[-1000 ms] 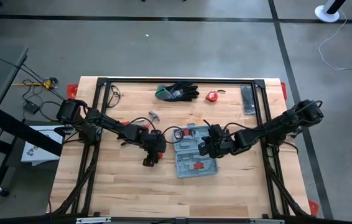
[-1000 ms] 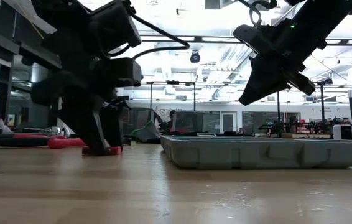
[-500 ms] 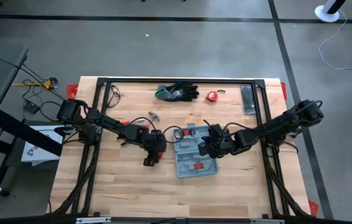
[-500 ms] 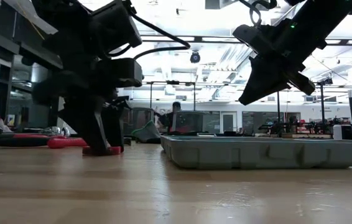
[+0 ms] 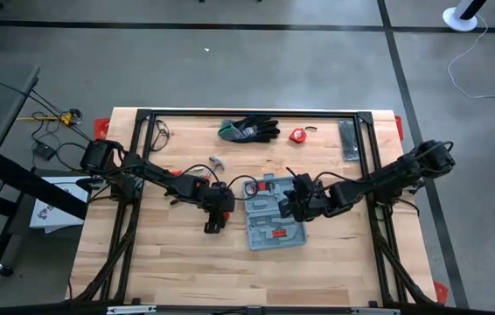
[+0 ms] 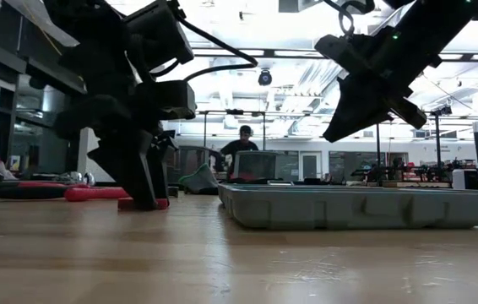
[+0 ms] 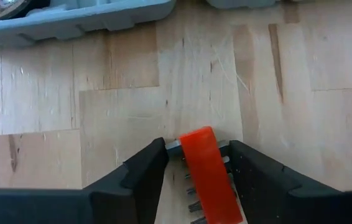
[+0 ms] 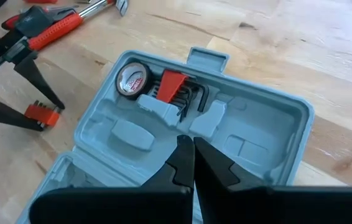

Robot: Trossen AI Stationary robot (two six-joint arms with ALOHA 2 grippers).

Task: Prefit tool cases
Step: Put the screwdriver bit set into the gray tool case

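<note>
**Left gripper straddles a red hex-key holder beside the open case**

The left gripper (image 7: 194,163) is down at the table (image 5: 169,271), its two dark fingers (image 7: 140,171) spread with a red holder of hex keys (image 7: 206,168) lying between them. Small gaps show on both sides of the holder, so the fingers stand around it and are not yet pressed against it. In the low view the fingertips reach the wood right at the red piece (image 6: 143,203).

The grey-blue tool case (image 5: 271,213) lies open on the table just ahead of those fingers; its edge runs across the wood beyond the fingertips. Inside its moulded recesses sit a small roll of black tape and a second red-held set of hex keys (image 8: 177,89).

The right gripper (image 8: 193,163) hangs above the case's tray with its fingers pressed together, gripping nothing; the recesses with the roll of tape lie just beyond its tips. A red-handled tool (image 8: 56,28) lies on the wood farther off, past the case.
</note>
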